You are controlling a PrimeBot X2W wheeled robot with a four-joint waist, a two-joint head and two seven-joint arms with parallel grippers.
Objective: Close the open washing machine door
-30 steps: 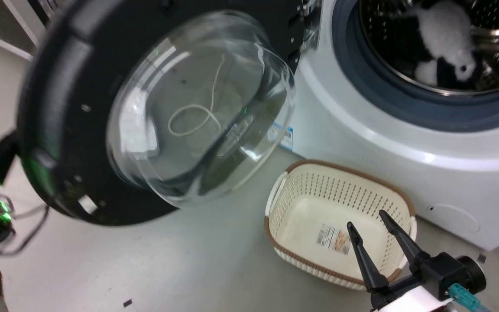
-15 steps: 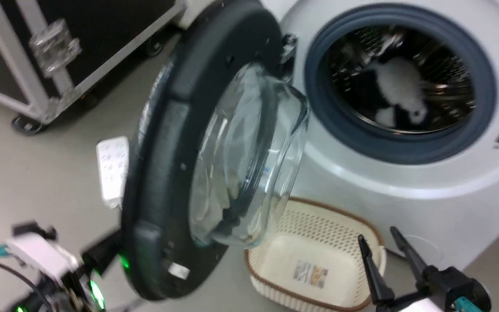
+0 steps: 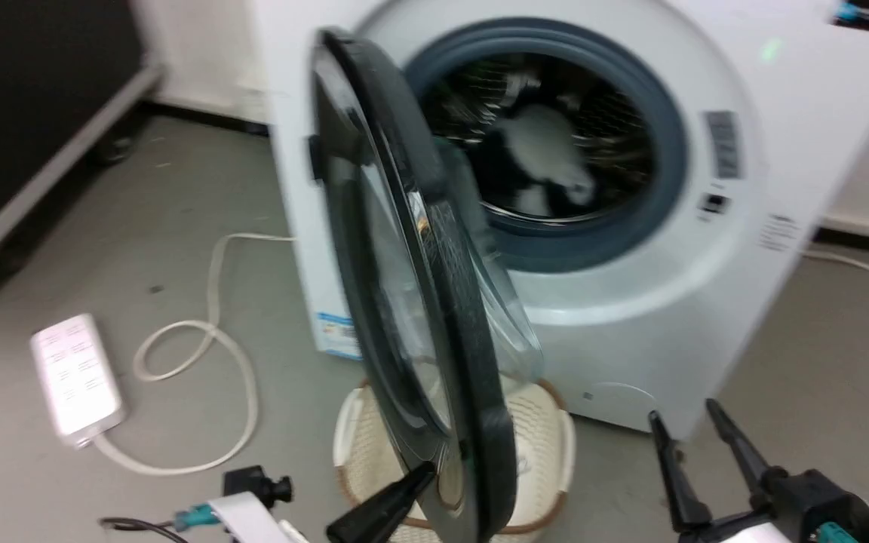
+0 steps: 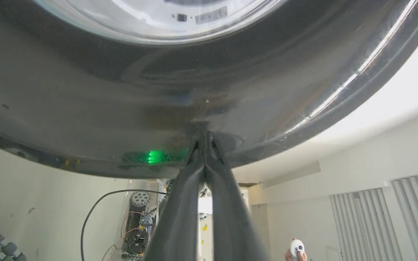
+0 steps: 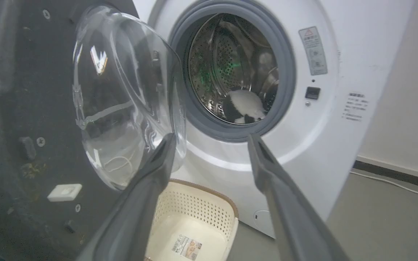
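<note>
One washing machine door (image 3: 468,332) is seen half open, edge-on, in front of one washing machine (image 3: 631,324). The left gripper (image 4: 206,137) is closed, its tips touching the door's black frame. The right gripper (image 3: 683,412) is spread and empty. One cream basket (image 3: 549,445) is seen below the door.

Nothing reads clearly here. The washer (image 5: 303,145) front carries a warning label (image 5: 312,50) with a red triangle sign, its lines too small to read. A print block (image 5: 355,106) is equally blurred. The blue sticker (image 3: 336,330) on its side and the barcode label (image 5: 186,247) in the basket (image 5: 198,212) are both illegible.
</note>
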